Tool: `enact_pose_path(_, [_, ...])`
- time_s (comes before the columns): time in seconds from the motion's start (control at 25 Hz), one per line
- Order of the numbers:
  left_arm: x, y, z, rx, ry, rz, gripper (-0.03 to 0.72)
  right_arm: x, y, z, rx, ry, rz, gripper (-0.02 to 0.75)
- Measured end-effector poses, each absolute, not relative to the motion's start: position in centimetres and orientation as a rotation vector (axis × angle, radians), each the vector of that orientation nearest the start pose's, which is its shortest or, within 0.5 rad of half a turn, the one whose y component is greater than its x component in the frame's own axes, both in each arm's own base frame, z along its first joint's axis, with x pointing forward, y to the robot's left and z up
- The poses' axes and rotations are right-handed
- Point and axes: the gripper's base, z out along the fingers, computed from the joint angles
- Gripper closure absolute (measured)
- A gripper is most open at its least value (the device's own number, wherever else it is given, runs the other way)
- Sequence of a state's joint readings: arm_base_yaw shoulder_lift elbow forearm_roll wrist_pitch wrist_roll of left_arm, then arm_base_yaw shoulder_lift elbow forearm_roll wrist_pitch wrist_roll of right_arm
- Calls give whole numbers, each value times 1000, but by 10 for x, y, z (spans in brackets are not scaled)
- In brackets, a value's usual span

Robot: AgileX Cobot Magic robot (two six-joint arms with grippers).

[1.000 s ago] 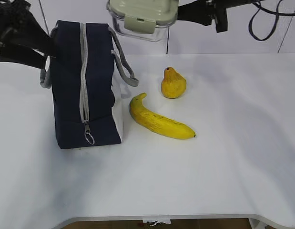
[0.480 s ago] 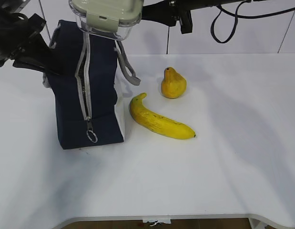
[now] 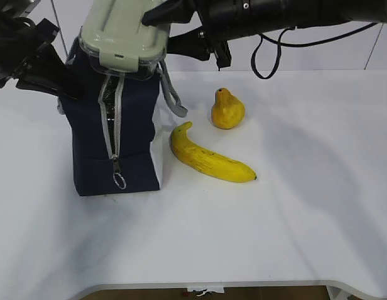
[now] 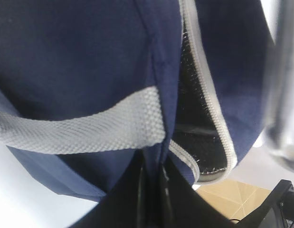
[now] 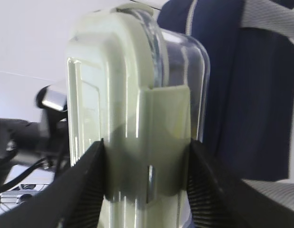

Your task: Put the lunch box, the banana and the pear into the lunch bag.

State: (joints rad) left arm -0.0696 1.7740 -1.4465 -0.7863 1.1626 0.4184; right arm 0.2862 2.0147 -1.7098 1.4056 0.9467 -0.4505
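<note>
- worktop: plain white, matte, bare in front; looks grippy enough that fruit won't slide on its own
- banana: lies flat near the middle, stem end just beside the bag's white side panel; curved, soft skin, bruises easily; I'd take it mid-body across the short axis, light squeeze
- pear: upright behind the banana, apart from it; rounded, likely rolls if tipped; grip across the fat belly, not the neck
- lunch bag: navy fabric, standing upright on the left, zipper open at the top with ring pull hanging low on the front; soft walls, will sag unless held
- left claw: pinched shut on the bag's fabric edge by the grey webbing handle, keeping the mouth spread
- lunch box: rigid clear plastic, sage clip lid, smooth so probably slippery; sits at the bag mouth, tilted, not yet inside
- right claw: clamped on the box, one finger each side over the lid clip
- room: white wall panels behind; black cables loop off the right arm
</note>
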Motion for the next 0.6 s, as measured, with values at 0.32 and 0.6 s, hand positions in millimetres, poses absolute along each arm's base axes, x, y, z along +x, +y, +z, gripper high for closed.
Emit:
enact_pose_path(0.32, [358,-84,288,323,2677,-1010,692,430,176,275,-114,2340,1373,356])
enact_pose_path(0.6, [358,-85,289,382,2650,-1002,693,431,178,270,-149,2363,1274,356])
